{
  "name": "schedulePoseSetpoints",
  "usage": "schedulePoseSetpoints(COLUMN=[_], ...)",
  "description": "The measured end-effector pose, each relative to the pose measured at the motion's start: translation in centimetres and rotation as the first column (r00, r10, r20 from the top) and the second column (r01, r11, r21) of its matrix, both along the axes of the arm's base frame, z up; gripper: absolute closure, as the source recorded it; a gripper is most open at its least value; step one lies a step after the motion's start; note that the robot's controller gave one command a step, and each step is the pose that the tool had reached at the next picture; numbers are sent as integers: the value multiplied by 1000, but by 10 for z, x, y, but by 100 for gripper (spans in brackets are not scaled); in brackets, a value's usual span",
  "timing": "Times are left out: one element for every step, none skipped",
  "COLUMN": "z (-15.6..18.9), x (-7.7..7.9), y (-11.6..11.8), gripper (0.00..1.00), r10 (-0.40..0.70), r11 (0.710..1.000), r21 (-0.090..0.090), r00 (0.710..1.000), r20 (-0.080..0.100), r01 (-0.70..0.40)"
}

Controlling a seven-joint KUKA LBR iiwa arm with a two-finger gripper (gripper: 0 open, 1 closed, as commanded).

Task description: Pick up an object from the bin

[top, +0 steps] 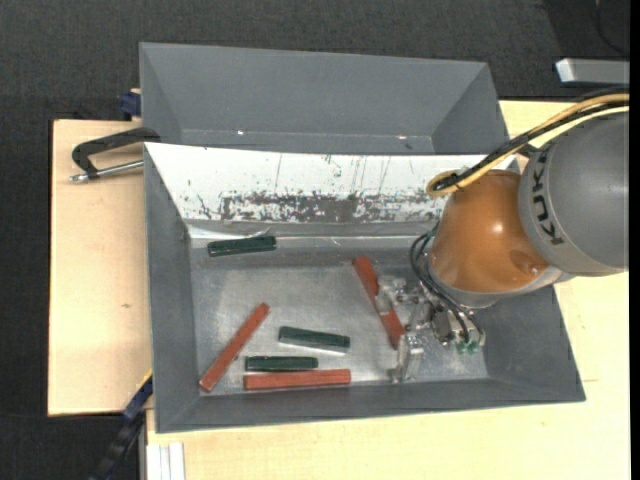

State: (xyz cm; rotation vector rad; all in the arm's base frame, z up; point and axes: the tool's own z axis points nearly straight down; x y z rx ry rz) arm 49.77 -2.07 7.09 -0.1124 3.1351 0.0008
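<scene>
Several flat, narrow bars, some red-brown and some dark green, lie loose on the floor of the grey metal bin (168,298).

1. Arm position: the arm enters from the right. Its orange wrist cover (480,243) sits above the right part of the bin floor. The gripper (408,356) points down toward the floor near the front wall.
2. Gripper state: the view does not show whether the gripper is spread or closed, but the lower part of a slanted red-brown bar is visible within it.
3. Nearest item: a slanted red-brown flat bar (368,278) lies right of the floor centre. Its lower end runs in between the gripper's fingers; contact cannot be confirmed.
4. Remaining items, all well apart from the gripper:
   - a dark green bar by the back wall (241,247), at the left;
   - a long red-brown bar lying diagonally (234,346) at front left;
   - a dark green bar near the floor centre (314,340);
   - a second dark green bar (281,363) just behind a red-brown bar along the front wall (297,378).
</scene>
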Motion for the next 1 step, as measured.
schedulePoseSetpoints(z=[0], x=[0], y=[0], gripper=[0], r10=[0], r11=[1000], r21=[0], r00=[1000], r20=[0], r01=[0])
